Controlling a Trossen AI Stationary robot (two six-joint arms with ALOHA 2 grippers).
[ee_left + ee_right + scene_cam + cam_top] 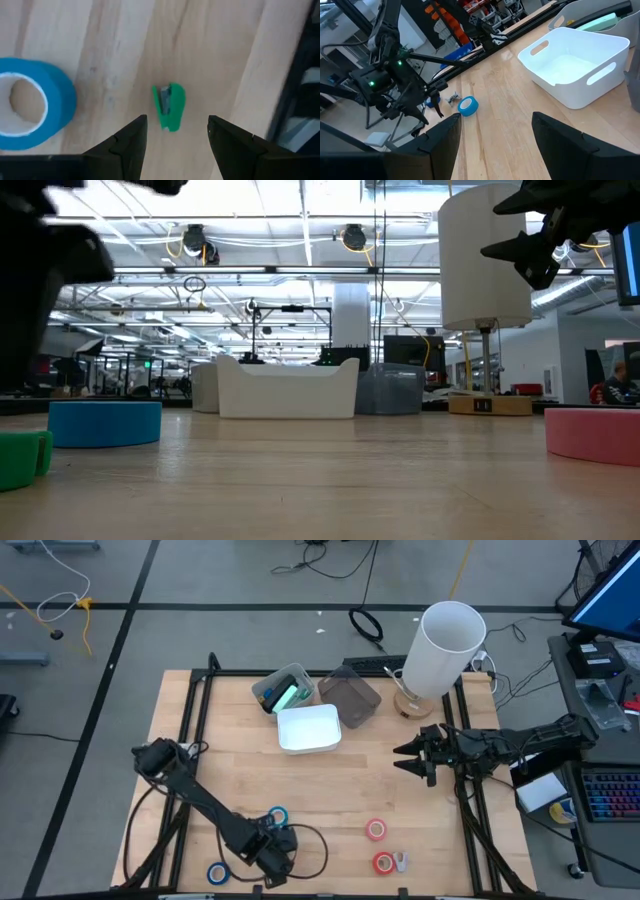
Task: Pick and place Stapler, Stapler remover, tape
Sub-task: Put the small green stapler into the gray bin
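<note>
My left gripper point(177, 120) hangs open near the table's front edge point(275, 858), fingers pointing down. Its fingers stand on either side of a small green clip-like thing with a metal part point(169, 106), above it and not touching. Whether that is the stapler or the stapler remover, I cannot tell. It lies flat on the wood. A blue tape roll point(30, 102) lies flat beside it point(277, 815). Another blue roll point(218, 873) and two red rolls point(376, 830) point(383, 862) also lie flat. My right gripper point(405, 758) waits open at the right, raised.
A white bin point(308, 728) stands mid-table, with two grey bins point(283, 688) point(350, 698) behind it; one holds a pale green oblong thing point(285, 697). A tall white cylinder on a wooden base point(445, 650) stands at the far right. A small pale object point(400, 861) lies by the nearer red roll.
</note>
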